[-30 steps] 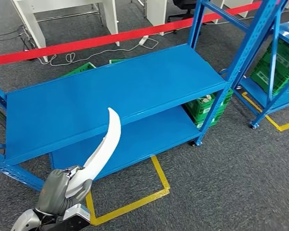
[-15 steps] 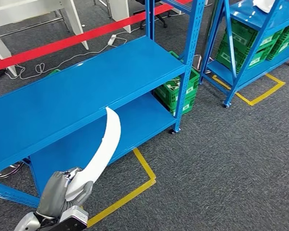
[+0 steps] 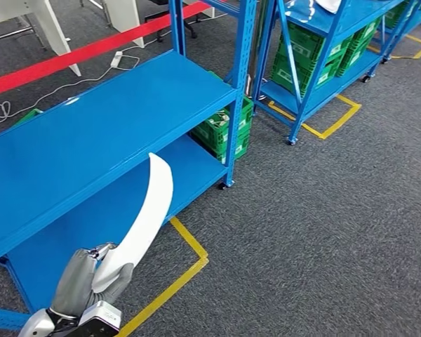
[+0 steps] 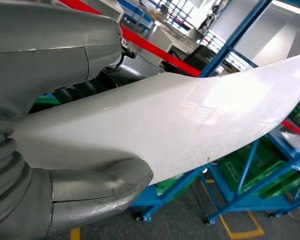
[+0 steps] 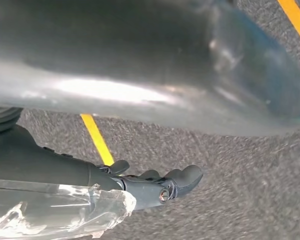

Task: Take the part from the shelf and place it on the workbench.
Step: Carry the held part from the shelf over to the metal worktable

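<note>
Grey carpet floor [image 3: 325,232] marked with yellow tape lines [image 3: 189,246], carrying a low blue shelf rack [image 3: 92,133] with a bare top shelf and a bare lower shelf; a second blue rack [image 3: 304,49] stands close by to the right, stacked with green crates [image 3: 298,53], and two more stacked green crates sit on the floor behind the first rack's corner post. A red barrier band [image 3: 92,49] runs across the background, with white cables [image 3: 55,88] trailing on the carpet beyond it. Left robot hand [image 3: 89,277] — low in the head view, thumb and fingers closed around the base of the part [image 3: 147,210]. The part is a long, curved white panel, rising from the grasp and tapering upward in front of the first rack's lower shelf, clear of both shelves. Right robot hand [image 5: 156,185] — seen in the right wrist view, fingers extended over the carpet, holding nothing.
</note>
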